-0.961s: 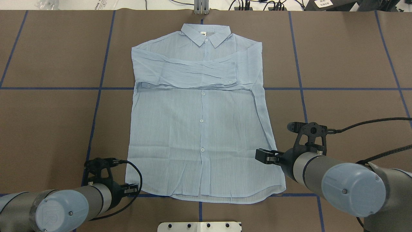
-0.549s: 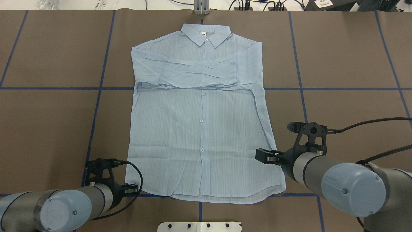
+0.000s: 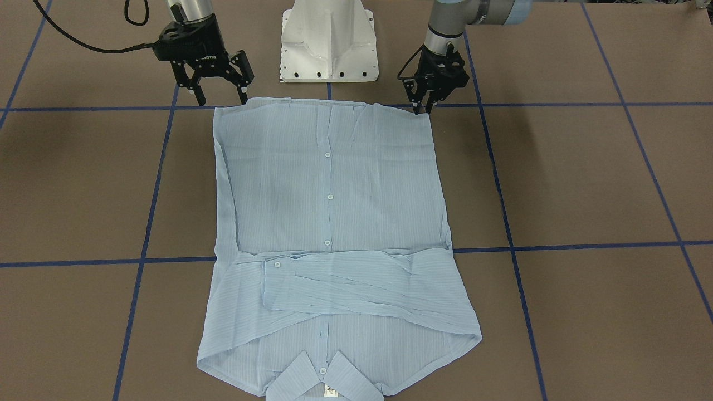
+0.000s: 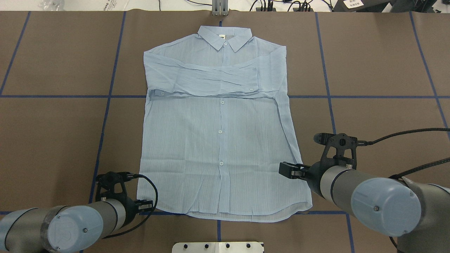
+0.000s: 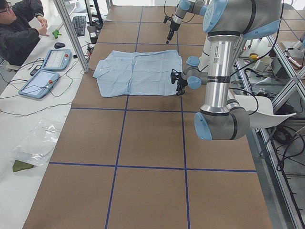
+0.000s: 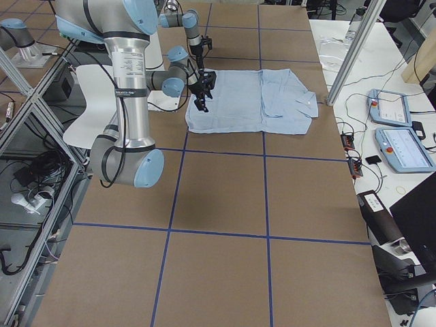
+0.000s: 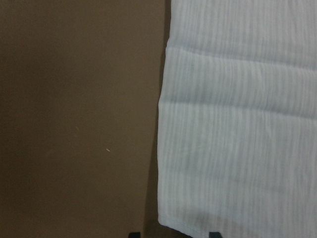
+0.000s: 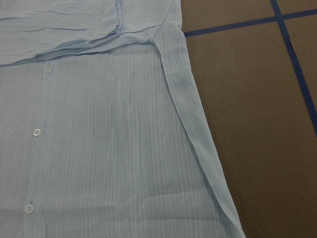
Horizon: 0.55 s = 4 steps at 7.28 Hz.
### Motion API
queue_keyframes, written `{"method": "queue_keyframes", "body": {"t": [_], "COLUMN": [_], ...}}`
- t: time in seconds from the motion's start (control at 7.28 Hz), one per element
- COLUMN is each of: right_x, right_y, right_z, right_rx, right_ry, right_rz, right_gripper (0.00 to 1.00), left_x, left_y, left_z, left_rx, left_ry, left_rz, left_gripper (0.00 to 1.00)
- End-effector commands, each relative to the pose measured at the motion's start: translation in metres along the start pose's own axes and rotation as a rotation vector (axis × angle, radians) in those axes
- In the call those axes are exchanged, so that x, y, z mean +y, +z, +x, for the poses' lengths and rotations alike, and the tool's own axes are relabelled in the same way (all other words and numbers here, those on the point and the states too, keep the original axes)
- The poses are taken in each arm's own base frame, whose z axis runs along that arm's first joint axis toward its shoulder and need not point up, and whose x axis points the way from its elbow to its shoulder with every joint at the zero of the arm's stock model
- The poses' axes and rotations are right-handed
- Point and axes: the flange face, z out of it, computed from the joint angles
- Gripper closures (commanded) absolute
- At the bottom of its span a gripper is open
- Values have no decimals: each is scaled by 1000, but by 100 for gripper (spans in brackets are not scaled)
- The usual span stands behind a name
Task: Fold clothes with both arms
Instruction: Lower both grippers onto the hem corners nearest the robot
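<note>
The light blue striped shirt [image 4: 218, 140] lies flat and buttoned on the brown table, collar at the far side, both sleeves folded across the chest [image 3: 356, 284]. My left gripper [image 3: 421, 107] is partly closed and low at the hem's near left corner. In the left wrist view its fingertips [image 7: 213, 233] straddle the hem corner of the shirt [image 7: 237, 124]. My right gripper [image 3: 221, 100] is open wide and empty, well above the hem's near right corner. It also shows in the overhead view [image 4: 290, 171]. The right wrist view shows the shirt's right side seam [image 8: 193, 124].
The white pedestal base [image 3: 328, 42] stands between the arms, just behind the hem. Blue tape lines [image 4: 327, 88] cross the brown table cover. The left wrist cable [image 4: 153, 193] loops beside the hem. An operator [image 5: 21, 28] and tablets sit beyond the collar end.
My left gripper has closed slightly at the hem's corner. The right arm and the shirt have not moved.
</note>
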Motion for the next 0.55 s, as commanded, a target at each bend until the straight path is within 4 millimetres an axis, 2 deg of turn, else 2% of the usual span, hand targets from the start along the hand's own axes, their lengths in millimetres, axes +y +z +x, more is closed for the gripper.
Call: {"method": "queue_keyframes", "body": {"t": [0.0, 0.41], "right_x": [0, 0], "right_y": [0, 0], "right_z": [0, 0], "right_rx": [0, 1], "right_ry": [0, 0], "right_rz": [0, 0], "right_gripper": [0, 0], "left_x": [-5, -19], "left_y": [2, 1], "left_z": [-2, -5], "left_rx": [-7, -10], "left_ry": [-3, -17], "left_rz": [9, 26], "left_gripper": [79, 79]}}
